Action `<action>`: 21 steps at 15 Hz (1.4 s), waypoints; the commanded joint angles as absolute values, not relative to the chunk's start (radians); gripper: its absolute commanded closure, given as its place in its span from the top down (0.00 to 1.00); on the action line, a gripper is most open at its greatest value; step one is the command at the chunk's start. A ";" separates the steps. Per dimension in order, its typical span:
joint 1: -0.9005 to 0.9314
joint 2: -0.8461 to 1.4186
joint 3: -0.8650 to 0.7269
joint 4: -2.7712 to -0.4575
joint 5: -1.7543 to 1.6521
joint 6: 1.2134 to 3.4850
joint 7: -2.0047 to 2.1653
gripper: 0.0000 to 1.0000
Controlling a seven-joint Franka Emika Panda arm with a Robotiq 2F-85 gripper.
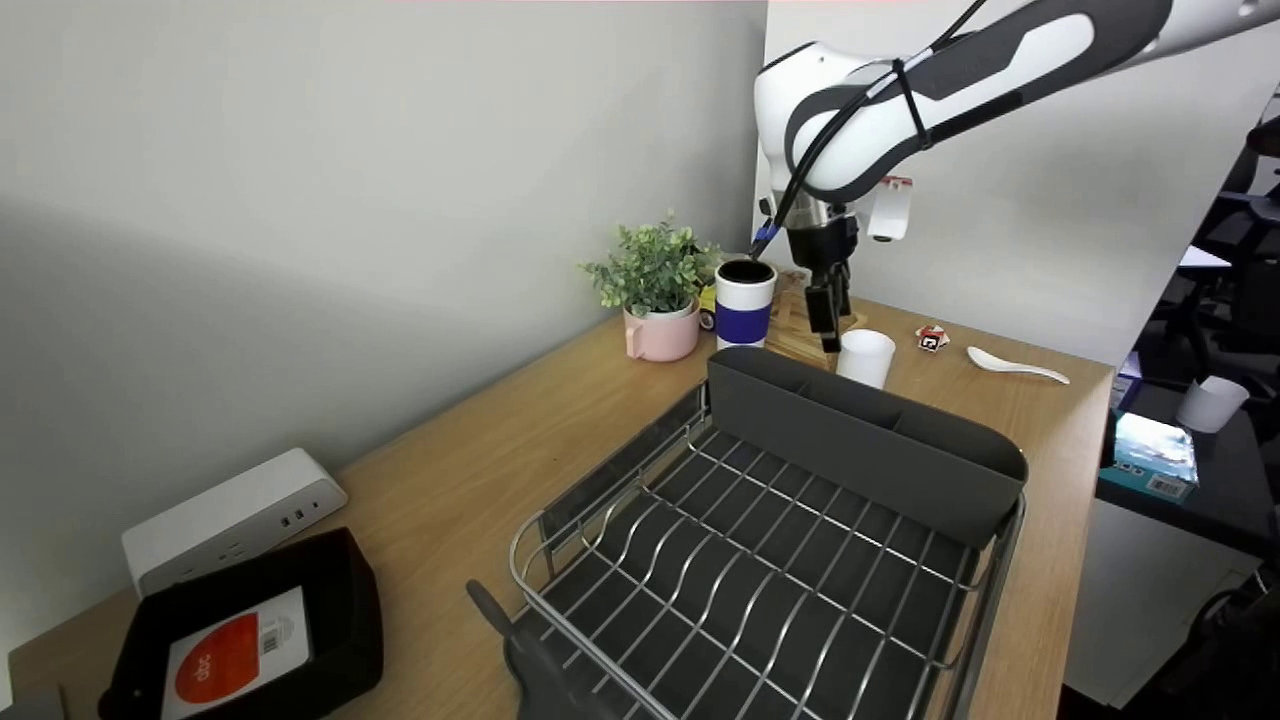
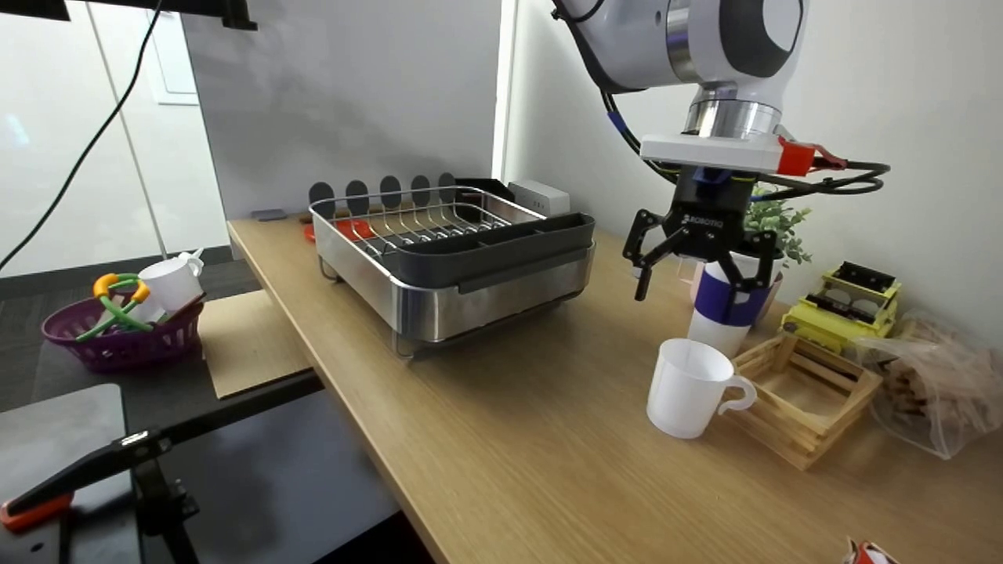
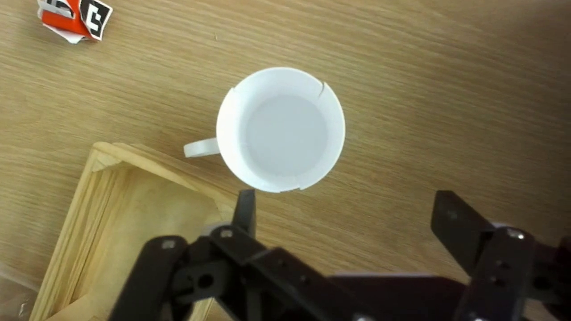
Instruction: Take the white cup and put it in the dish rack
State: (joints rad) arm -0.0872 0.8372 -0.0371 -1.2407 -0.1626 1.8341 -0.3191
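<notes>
Standing upright on the bench (image 2: 548, 478) is a handled white cup (image 2: 680, 395), just beside a slatted wooden crate (image 2: 783, 439). Above and beyond the cup, the Robotiq gripper (image 2: 688, 291) hangs with jaws parted; farther back stands the wire dish rack (image 2: 501, 301).

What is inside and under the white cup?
In the wrist view, the white cup shows only its bare interior. It stands on the wooden table; the spot beneath is covered.
</notes>
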 commanded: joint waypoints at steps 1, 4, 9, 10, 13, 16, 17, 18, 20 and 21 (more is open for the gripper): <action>-0.113 0.832 -0.015 -1.252 -0.130 1.831 -0.338 1.00; -0.123 0.834 -0.011 -1.261 -0.103 1.831 -0.339 1.00; -0.142 0.840 -0.007 -1.275 -0.070 1.833 -0.346 1.00; -0.145 0.836 -0.007 -1.286 -0.065 1.835 -0.346 1.00; -0.147 0.831 -0.008 -1.309 -0.057 1.839 -0.341 1.00; -0.149 0.832 -0.006 -1.320 -0.051 1.844 -0.344 1.00; -0.149 0.833 -0.006 -1.323 -0.051 1.850 -0.343 1.00; -0.149 0.834 -0.006 -1.325 -0.052 1.853 -0.342 1.00; -0.149 0.839 -0.007 -1.323 -0.055 1.859 -0.344 1.00; -0.150 0.843 -0.007 -1.320 -0.055 1.859 -0.345 1.00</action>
State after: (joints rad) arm -0.1298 0.8483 -0.0249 -1.3002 -0.0686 1.8358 -0.3243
